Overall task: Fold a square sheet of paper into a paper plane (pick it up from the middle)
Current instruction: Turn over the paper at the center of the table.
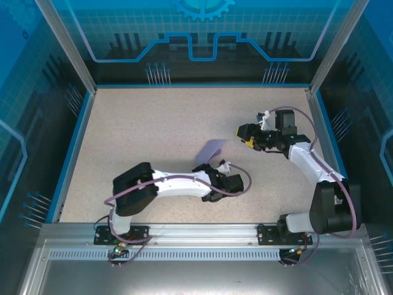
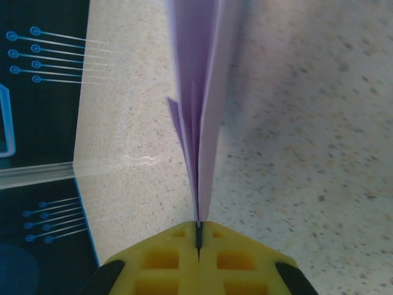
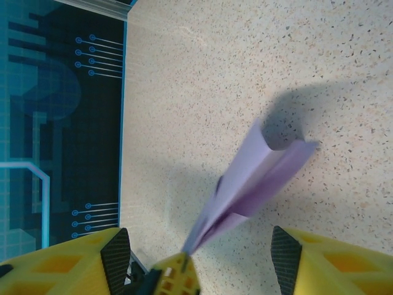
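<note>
- Paper plane (image 1: pixel 214 148): lavender-purple paper folded into a narrow, creased wedge, pinched at its pointed end by the left gripper (image 2: pixel 198 236) and standing out from it toward the far side of the table (image 1: pixel 153 117).
- Left gripper: its jaws are pressed together on the point of the plane. In the left wrist view the two yellow pads (image 2: pixel 163 261) meet with just a thin dark seam between them, and the paper layers rise straight out of that seam.
- Paper layers: seen from the left gripper they stand on edge and fan slightly apart with distance from it. One shorter flap splays to the left of the main fold.
- Wide end of the plane: in the right wrist view it curls open, away from the left gripper, and it casts a dark shadow (image 3: pixel 295 110) on the speckled tabletop just past it. I cannot tell whether this end touches the surface.
- Right gripper (image 1: pixel 245 136): to the right of the left gripper and a little farther from the table's near edge. Its jaws are spread wide, holding nothing and touching nothing.
- Right gripper's yellow fingers (image 3: pixel 67 267): in the right wrist view they sit on either side of the left gripper's tip, with the plane running up between them and clear of both.
- Enclosure walls (image 1: pixel 37 92): blue circuit-pattern panels around the table, well away from the left gripper.
</note>
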{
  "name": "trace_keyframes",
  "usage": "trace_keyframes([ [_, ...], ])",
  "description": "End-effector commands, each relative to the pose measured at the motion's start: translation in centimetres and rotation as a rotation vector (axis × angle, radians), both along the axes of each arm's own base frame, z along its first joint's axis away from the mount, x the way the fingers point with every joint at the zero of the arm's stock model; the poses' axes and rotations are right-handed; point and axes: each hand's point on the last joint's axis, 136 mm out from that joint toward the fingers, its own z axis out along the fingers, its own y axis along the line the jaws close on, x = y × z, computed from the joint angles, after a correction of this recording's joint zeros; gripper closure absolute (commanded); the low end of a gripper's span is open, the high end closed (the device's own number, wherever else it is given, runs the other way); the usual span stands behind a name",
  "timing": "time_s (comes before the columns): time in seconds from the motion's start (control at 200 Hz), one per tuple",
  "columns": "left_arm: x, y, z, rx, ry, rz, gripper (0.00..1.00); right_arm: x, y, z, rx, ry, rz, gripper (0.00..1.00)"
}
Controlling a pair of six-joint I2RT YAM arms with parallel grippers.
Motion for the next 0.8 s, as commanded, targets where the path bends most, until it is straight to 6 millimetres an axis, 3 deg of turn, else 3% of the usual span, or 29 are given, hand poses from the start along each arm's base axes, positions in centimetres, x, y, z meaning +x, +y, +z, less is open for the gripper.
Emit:
trace_keyframes([
  [0.0, -0.2, -0.8, -0.1, 0.053, -0.024, -0.043, 1.00, -0.4, 0.1, -0.1, 0.031, 0.003, 0.031, 0.36],
  [0.1, -0.8, -1.5, -1.2, -0.001, 0.029, -0.070, 0.99, 0.0, 0.4, -0.3, 0.061, 0.015, 0.040, 0.37],
  [0.125, -1.0, -1.7, -1.4, -0.015, 0.046, -0.079, 0.97, -0.3, 0.5, -1.4, 0.067, 0.046, 0.040, 0.38],
  [0.39, -2.4, -3.8, -4.1, -0.087, 0.191, -0.155, 0.88, -0.4, 3.0, -4.2, 0.074, 0.125, 0.106, 0.48],
  [0.435, -2.6, -3.9, -4.6, -0.089, 0.213, -0.167, 0.86, 0.2, 3.6, -3.7, 0.076, 0.110, 0.123, 0.50],
  [0.615, -3.5, -4.6, -4.7, -0.164, 0.271, -0.185, 0.77, -0.1, 5.1, -6.4, 0.043, 0.160, 0.165, 0.56],
  [0.7, -4.1, -5.1, -4.1, -0.237, 0.308, -0.184, 0.67, -0.5, 5.5, -7.7, 0.018, 0.184, 0.181, 0.57],
  [0.795, -4.8, -5.5, -2.7, -0.335, 0.352, -0.175, 0.46, -1.2, 5.8, -9.2, -0.024, 0.209, 0.199, 0.59],
])
